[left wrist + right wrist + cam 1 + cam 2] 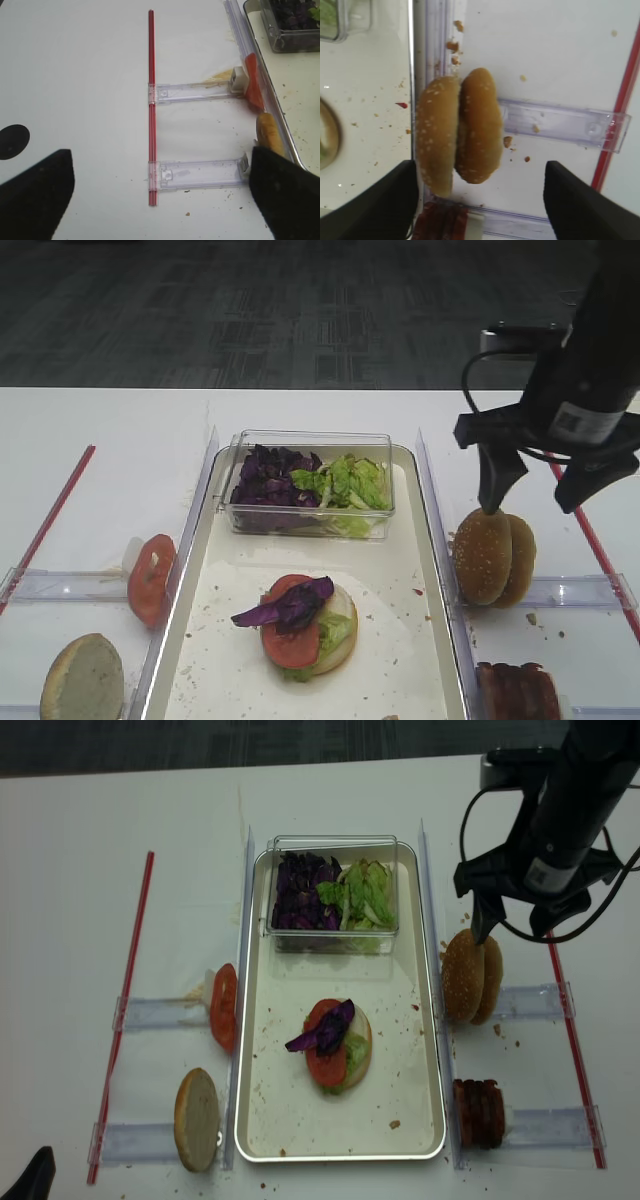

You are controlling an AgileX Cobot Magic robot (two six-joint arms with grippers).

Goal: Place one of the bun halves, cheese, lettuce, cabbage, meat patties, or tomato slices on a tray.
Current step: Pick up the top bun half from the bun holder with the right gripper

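Two bun halves stand on edge right of the tray (400,660): a sesame bun top (482,555) (437,132) and a plainer bun (520,560) behind it. My right gripper (529,502) (479,167) hangs open just above them, one finger over them and the other off to their right, touching neither. Meat patties (515,690) lie nearer the front. A clear tub holds cabbage (265,480) and lettuce (345,480). On the tray sits a stack (300,625) of bun, lettuce, tomato and cabbage. Tomato slices (150,578) and a pale bun half (82,678) stand to the left. No cheese is in view. My left gripper (160,152) is open over bare table.
Clear plastic holders (575,590) (200,175) prop the food on both sides of the tray. Red rods (55,510) (600,550) run along the outer ends of the holders. Crumbs dot the tray and the table.
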